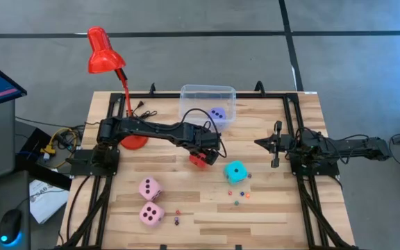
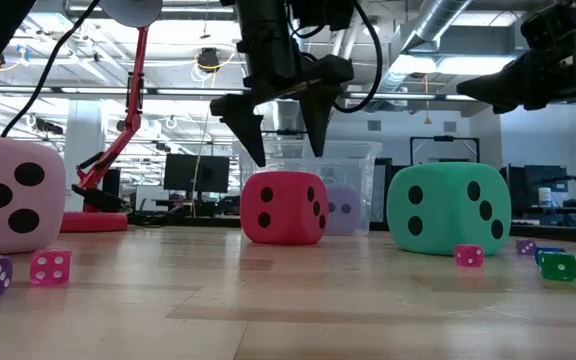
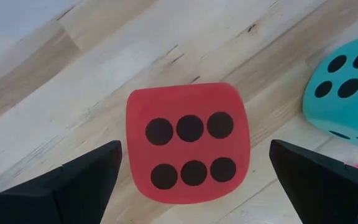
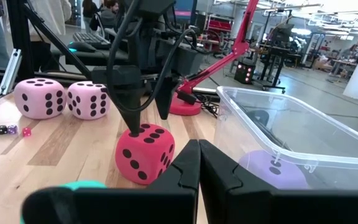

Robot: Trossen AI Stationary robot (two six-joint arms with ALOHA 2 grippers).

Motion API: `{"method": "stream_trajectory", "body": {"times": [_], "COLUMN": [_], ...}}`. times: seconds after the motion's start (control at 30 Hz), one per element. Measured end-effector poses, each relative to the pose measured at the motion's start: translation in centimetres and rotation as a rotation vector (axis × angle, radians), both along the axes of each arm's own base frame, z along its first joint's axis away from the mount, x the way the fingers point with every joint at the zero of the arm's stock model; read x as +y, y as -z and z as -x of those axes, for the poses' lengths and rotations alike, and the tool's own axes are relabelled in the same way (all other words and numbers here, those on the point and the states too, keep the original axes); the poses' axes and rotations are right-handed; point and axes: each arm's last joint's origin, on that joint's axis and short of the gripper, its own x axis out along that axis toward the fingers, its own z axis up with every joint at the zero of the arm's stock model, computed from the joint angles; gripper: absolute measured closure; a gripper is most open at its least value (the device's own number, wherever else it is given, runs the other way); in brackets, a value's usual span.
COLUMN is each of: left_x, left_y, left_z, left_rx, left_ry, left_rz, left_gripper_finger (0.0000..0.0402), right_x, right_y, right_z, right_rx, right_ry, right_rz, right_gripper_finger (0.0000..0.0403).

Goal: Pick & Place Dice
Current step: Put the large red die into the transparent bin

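Observation:
A red die (image 3: 187,142) rests on the wooden table with its six-pip face up. My left gripper (image 2: 286,150) hangs open just above it, pointing steeply down, one fingertip over each side, touching nothing. A cyan die (image 1: 236,171) sits close to the red one's right. Two pink dice (image 1: 150,188) (image 1: 151,214) lie near the front left. A lavender die (image 1: 218,114) rests in the clear bin (image 1: 189,92) at the far edge. My right gripper (image 1: 273,144) waits shut at the table's right side, pointing level.
A red desk lamp (image 1: 106,59) stands at the far left, its base (image 1: 134,142) beside my left arm. Several tiny coloured dice (image 1: 238,198) are scattered near the front, right of centre. Bare wood lies between the pink dice and the red die.

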Motion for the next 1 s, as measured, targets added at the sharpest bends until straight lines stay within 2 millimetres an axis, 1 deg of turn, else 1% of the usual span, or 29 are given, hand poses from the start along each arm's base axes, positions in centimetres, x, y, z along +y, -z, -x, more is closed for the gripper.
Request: {"method": "stream_trajectory", "body": {"times": [0.3,0.47,0.57,0.93,1.0], "left_x": [0.0,0.0,0.0,0.0,0.0], "left_y": [0.0,2.0,2.8,2.9,3.4], "left_z": [0.0,0.2,0.2,0.3,0.3], "left_rx": [-0.003,0.005,-0.015,-0.013,-0.018], "left_ry": [0.0,0.002,-0.003,-0.016,-0.016], "left_rz": [0.0,0.016,0.046,0.049,0.048], "left_gripper_finger": [0.0002,0.0002,0.0002,0.0002,0.0002], "right_x": [0.0,0.0,0.0,0.0,0.0], "right_y": [0.0,0.0,0.0,0.0,0.0], "right_z": [0.0,0.0,0.0,0.0,0.0], "right_rx": [0.0,0.0,0.0,0.0,0.0], "right_ry": [0.0,0.0,0.0,0.0,0.0], "right_rz": [0.0,0.0,0.0,0.0,0.0], "right_gripper_finger": [0.0403,0.0403,0.0403,0.0403,0.0403]}}
